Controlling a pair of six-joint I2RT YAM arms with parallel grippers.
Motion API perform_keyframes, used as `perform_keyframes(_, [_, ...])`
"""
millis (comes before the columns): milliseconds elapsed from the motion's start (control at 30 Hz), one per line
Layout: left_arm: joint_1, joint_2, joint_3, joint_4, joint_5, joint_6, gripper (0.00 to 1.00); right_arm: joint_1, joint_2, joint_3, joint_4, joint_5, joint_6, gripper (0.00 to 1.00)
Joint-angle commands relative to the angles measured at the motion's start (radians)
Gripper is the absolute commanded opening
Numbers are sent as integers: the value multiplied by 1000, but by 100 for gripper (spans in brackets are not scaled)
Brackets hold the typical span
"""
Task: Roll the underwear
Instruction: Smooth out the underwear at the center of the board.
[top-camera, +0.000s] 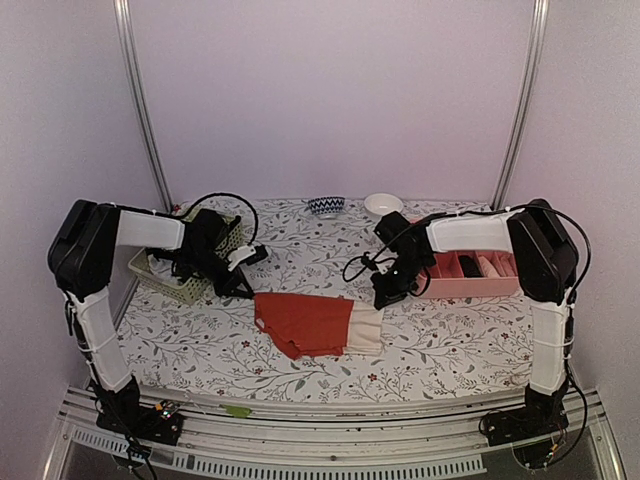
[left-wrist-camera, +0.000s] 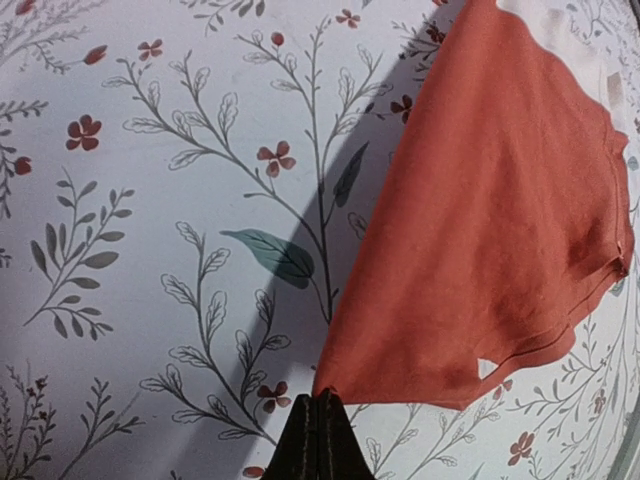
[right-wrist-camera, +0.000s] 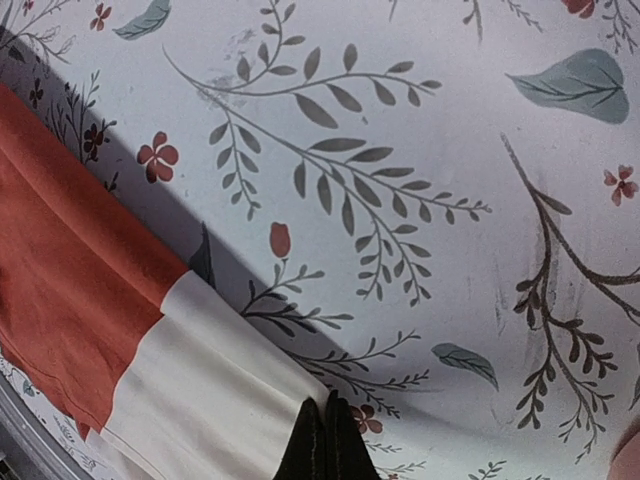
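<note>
My left gripper (left-wrist-camera: 318, 400) is clamped on the red-orange corner of the underwear (top-camera: 315, 325), and my right gripper (right-wrist-camera: 325, 402) on its cream corner. Only the wrist views show these pinches. From above, the garment lies mid-bench (top-camera: 450, 340), my fingertips indistinct.

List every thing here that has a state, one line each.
Red-orange and cream underwear: unrolled, spread on the table, pinched at two corners.
Left gripper: shut on the red-orange corner.
Right gripper: shut on the cream edge.
Pink divided tray: upright, partly filled.
Pale green basket: upright, contents hidden by the arm.
Blue-patterned bowl: upright.
White bowl: upright.
</note>
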Motion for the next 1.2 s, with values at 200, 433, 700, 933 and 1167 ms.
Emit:
perform_keyframes(200, [9, -65, 32, -24, 49, 21, 34, -7, -133, 5, 24, -86, 53, 41])
perform_keyframes(433, [-77, -244, -57, -17, 131, 110, 33, -9, -296, -140, 38, -175, 161, 38])
perform_keyframes(700, [-303, -289, -185, 75, 139, 120, 29, -1, -474, -481, 250, -301, 491, 31])
perform_keyframes(933, [-405, -244, -229, 148, 100, 116, 31, 12, -415, -548, 333, -302, 619, 30])
perform_keyframes(1167, [-426, -211, -238, 156, 55, 166, 32, 32, -334, -559, 393, -334, 663, 29])
